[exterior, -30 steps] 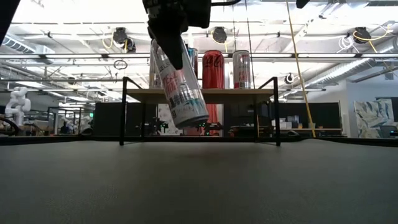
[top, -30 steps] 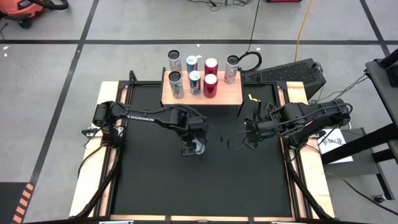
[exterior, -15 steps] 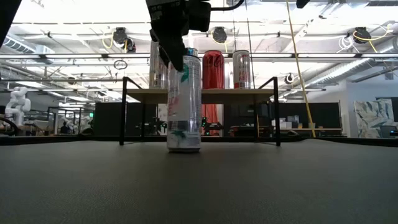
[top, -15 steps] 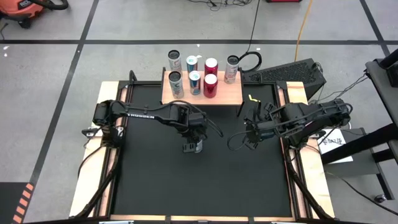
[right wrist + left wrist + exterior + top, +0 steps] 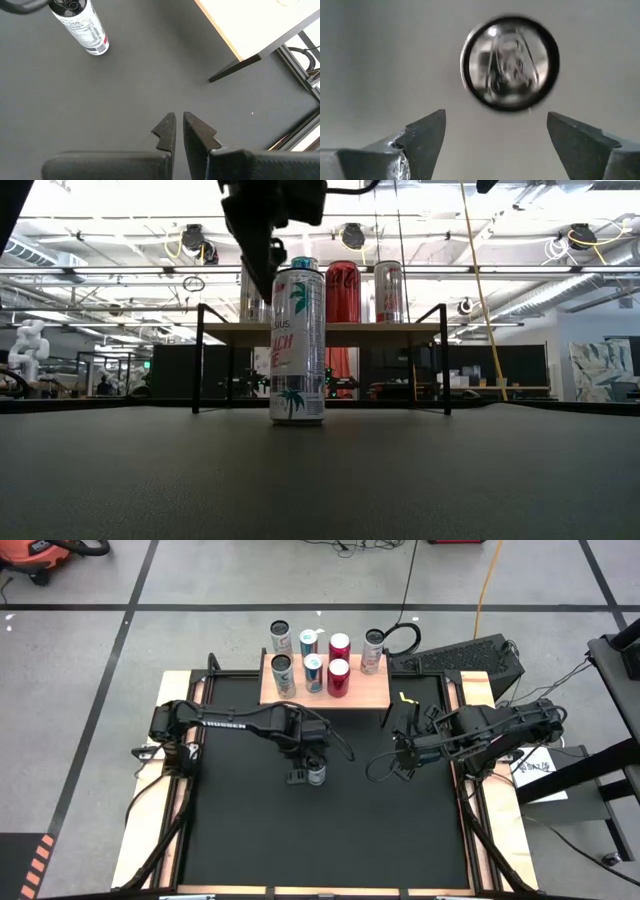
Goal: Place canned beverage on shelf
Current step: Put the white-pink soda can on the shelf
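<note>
Upright on the black mat (image 5: 250, 830), short of the shelf (image 5: 370, 692), we find the can (image 5: 297, 345) unplaced. Left gripper (image 5: 492, 137) hovers above it, fingers apart; right gripper (image 5: 179, 130), beside, nearly closed.

A tall white can (image 5: 297, 345) with teal palm prints stood upright on the black surface (image 5: 330, 830), in front of the shelf (image 5: 362, 693). The light-wood shelf on thin black legs carried several upright cans (image 5: 338, 677).
</note>
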Tool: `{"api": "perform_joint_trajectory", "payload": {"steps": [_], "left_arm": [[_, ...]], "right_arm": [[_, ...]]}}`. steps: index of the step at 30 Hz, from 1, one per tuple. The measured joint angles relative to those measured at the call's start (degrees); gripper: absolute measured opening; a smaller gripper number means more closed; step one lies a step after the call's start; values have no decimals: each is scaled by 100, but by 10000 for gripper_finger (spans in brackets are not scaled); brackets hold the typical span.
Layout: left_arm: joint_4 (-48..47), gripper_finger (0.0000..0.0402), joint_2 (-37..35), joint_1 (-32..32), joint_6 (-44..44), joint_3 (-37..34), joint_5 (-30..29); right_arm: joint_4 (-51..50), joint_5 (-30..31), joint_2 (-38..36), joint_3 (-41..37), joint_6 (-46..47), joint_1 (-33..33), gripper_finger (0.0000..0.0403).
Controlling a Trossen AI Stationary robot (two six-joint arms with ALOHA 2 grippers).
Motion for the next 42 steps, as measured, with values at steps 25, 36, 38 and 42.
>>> {"api": "perform_joint_trajectory", "payload": {"steps": [25, 36, 38, 42], "left_arm": [[-1744, 344, -1300, -1008, -364, 803, -177], [-1635, 344, -2269, -1569, -625, 803, -664], [-1598, 344, -2365, -1615, -627, 803, -769], [-1602, 344, -2497, -1682, -625, 803, -968]], "right_arm": [[2115, -370, 175, -2026, 178, 70, 182], [5334, -302, 175, -3395, -633, 64, 252], [5785, -300, 175, -3637, -645, 33, 256], [6508, -32, 175, -4036, -647, -4, 259]]}}
